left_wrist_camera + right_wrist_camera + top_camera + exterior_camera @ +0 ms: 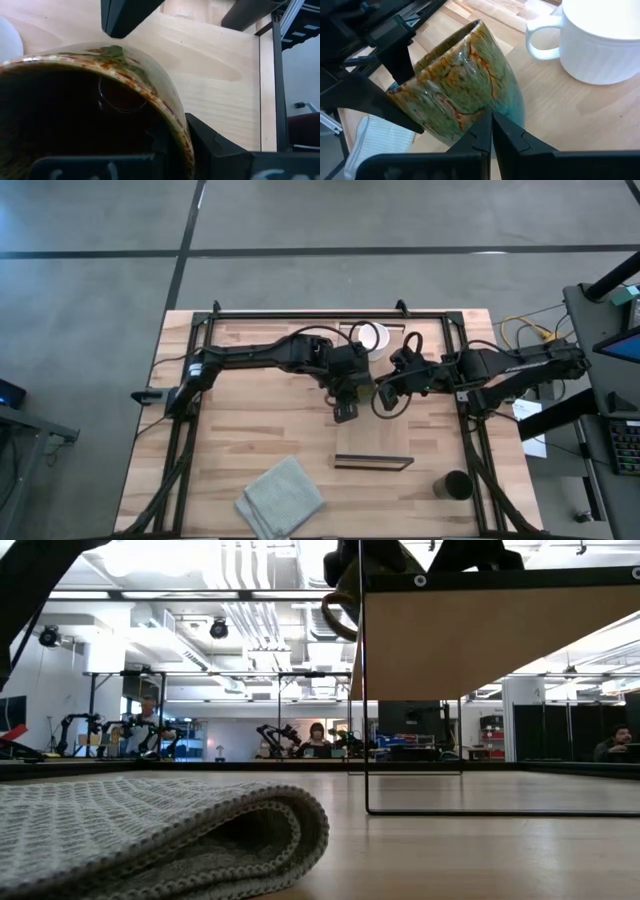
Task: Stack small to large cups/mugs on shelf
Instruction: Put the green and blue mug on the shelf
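Your left pincer (347, 394) is clamped on the rim of the olive-brown mug (462, 82), holding it tilted above the shelf (372, 442). Your right pincer (491, 131) sits just beside the mug with its fingers together. The white mug (600, 42) stands close behind, the dark cup (456, 484) well apart on the tabletop (250, 430), away from the grey cloth (281, 497).

We find the shelf (373, 442) at the table's (250, 420) centre. The white mug (366, 337) stands at its far end. The olive-brown mug (460, 85) sits tilted just beside the white mug, between the left gripper (345, 402) and right gripper (385, 393). The cloth (281, 496) lies near the front edge, left of the shelf; the dark cup (455, 485) stands front right.
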{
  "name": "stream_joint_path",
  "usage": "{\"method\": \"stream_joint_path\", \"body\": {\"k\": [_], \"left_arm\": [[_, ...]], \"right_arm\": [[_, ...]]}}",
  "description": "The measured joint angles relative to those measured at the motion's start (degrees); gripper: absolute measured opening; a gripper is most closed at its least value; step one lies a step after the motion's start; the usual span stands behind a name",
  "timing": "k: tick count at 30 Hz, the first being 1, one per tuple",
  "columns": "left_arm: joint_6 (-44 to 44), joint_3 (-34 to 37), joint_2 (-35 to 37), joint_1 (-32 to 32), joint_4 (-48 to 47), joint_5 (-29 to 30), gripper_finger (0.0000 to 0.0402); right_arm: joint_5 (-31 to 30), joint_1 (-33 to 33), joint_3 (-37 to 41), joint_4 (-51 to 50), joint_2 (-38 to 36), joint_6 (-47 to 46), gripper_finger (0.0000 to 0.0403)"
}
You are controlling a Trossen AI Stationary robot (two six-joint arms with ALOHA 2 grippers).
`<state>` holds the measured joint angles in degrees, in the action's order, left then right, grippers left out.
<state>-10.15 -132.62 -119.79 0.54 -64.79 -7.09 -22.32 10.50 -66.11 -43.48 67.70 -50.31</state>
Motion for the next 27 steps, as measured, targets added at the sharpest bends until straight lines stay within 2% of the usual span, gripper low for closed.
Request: {"method": "stream_joint_path", "body": {"k": [7, 16, 27], "left_arm": [[1.35, 0.02, -0.04, -0.04, 0.07, -0.17, 0.0024], [1.73, 0.02, -0.04, 0.02, 2.62, -0.31, 0.0077], [1.64, 0.0, -0.04, -0.04, 4.5, -0.15, 0.0081]], "right_arm": [[-0.27, 0.04, 0.11, 0.06, 1.19, -0.3, 0.0008], [0.48, 0.41, 0.22, -0.31, 1.77, -0.47, 0.0008], [0.27, 0.87, 0.22, -2.05, 1.77, -2.2, 0.0008]]}}
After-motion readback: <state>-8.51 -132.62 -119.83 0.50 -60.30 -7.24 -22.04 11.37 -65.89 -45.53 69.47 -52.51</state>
